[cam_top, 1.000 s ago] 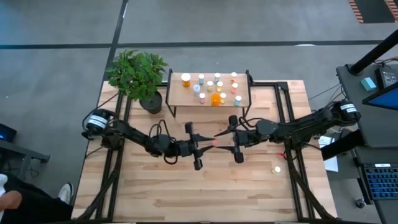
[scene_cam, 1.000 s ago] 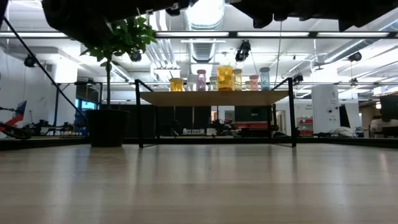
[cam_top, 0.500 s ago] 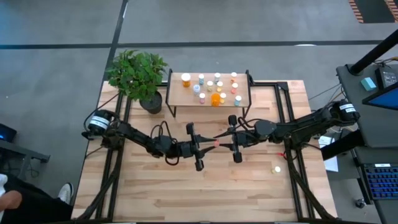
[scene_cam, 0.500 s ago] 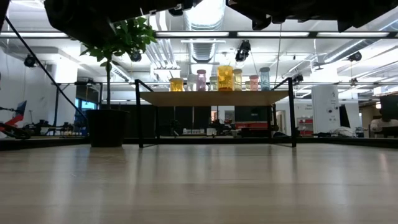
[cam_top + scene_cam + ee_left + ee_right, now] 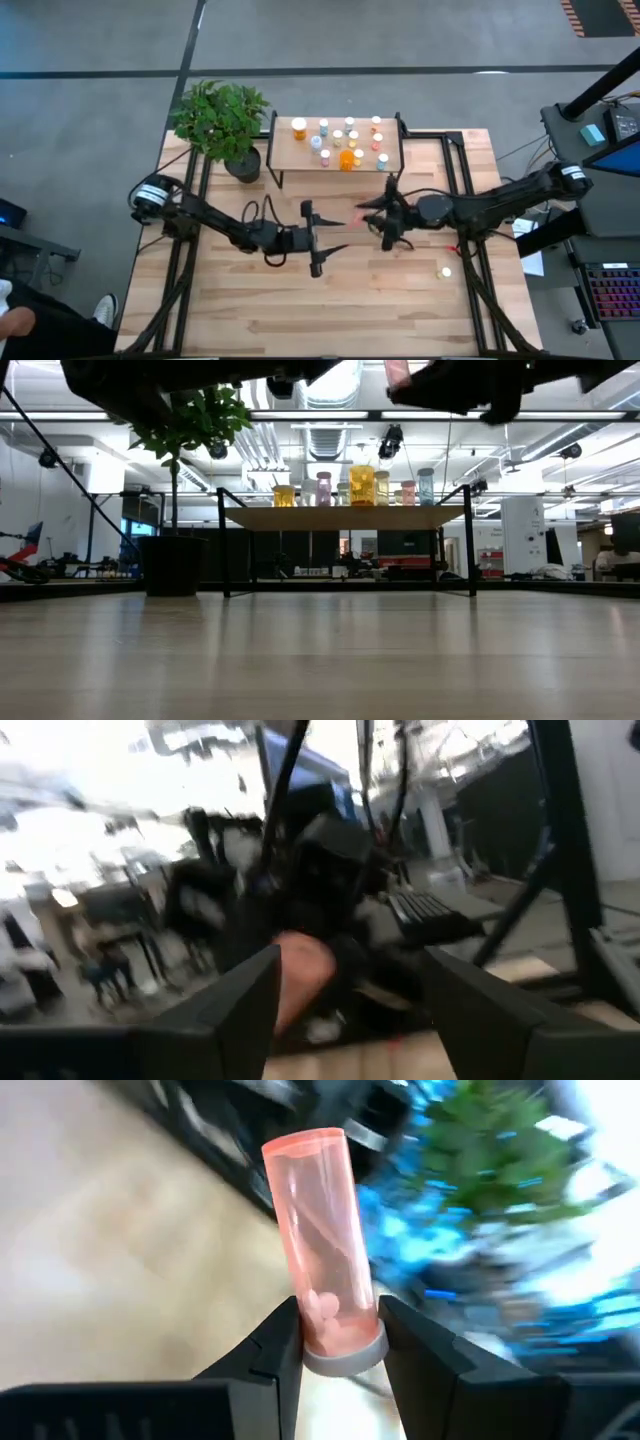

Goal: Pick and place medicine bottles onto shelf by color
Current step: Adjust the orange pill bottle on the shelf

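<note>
The pink bottle [image 5: 322, 1260] now sits in the right gripper [image 5: 340, 1342], its two fingers [image 5: 270, 1355] clamped on the end by the grey cap, the clear pink body sticking out past the tips. A second ago the two grippers met nose to nose over the middle of the table, the bottle between them; since then the right arm has swung away toward the back, and in the high view the bottle shows as a small pink fleck [image 5: 358, 213] just ahead of it. In the low view it hangs high above the tabletop [image 5: 398, 370].

The left gripper [image 5: 328, 241] stays where the meeting took place, its fingers [image 5: 230, 1010] now spread apart with nothing between them; past them its wrist camera sees the other arm going off with the pink thing [image 5: 302, 970]. So the handover looks finished: the left has let go, the right holds.

Farther back stands the shelf [image 5: 285, 155], with its crowd of small bottles and the larger orange bottle [image 5: 346, 158]. The right gripper still points across toward the left one, but I judge the next job is to set the pink one among its own colour. One yellow bottle [image 5: 446, 271] waits on the table near the right arm's base. Beside the shelf is a potted plant [image 5: 222, 120]
</note>
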Available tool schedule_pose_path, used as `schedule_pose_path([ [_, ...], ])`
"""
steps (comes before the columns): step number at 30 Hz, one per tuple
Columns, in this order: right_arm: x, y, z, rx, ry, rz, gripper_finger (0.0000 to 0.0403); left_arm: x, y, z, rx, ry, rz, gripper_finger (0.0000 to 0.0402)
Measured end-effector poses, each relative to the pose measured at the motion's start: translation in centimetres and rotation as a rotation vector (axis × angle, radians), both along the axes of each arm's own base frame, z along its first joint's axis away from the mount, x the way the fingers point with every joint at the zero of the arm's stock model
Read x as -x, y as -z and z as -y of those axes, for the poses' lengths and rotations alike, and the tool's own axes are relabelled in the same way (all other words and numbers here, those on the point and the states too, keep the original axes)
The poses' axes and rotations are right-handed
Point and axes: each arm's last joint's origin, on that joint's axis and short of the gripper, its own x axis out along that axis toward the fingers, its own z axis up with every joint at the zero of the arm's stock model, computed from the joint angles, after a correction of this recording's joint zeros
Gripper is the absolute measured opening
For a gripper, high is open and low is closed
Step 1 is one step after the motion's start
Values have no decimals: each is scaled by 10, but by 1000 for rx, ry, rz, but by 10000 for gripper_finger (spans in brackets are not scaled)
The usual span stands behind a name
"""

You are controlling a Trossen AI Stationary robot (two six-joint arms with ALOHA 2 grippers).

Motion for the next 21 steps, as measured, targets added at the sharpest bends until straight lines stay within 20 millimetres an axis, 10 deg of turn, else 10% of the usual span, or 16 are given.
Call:
schedule_pose_path([
  [12, 5, 6, -4, 1364, -56, -306, 107, -1, 12, -20, 403, -6, -150, 231],
  [21, -14, 20, -19, 1774, -79, -361, 107, 0, 22, -37, 460, -47, -180, 231],
])
